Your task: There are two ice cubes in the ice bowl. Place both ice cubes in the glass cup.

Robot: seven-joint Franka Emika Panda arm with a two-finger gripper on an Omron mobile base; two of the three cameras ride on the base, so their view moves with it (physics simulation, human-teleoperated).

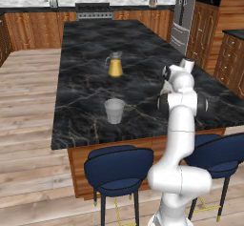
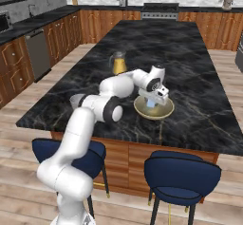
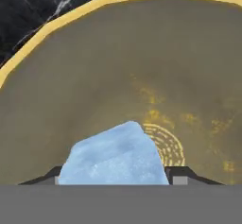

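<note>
The tan ice bowl (image 2: 164, 112) sits near the front of the black marble island, and its yellow rim (image 3: 94, 4) arcs across the top of the hand view. My gripper (image 2: 152, 102) reaches down into the bowl. A pale blue ice cube (image 3: 116, 156) fills the gap between the two dark fingertips (image 3: 178, 177), which press against its sides, so the gripper (image 3: 116, 181) is shut on it. In the right base view the ice cube (image 2: 151, 104) shows as a pale patch under the hand. The glass cup (image 1: 114, 110) stands upright to the left of the arm, near the island's front edge.
A handled glass pitcher (image 1: 115, 65) of yellow-orange liquid stands farther back on the island (image 1: 86, 91); the pitcher (image 2: 119, 63) is just behind my arm. Blue stools (image 1: 119, 167) stand under the island's front edge. Wooden cabinets and a stove line the back wall.
</note>
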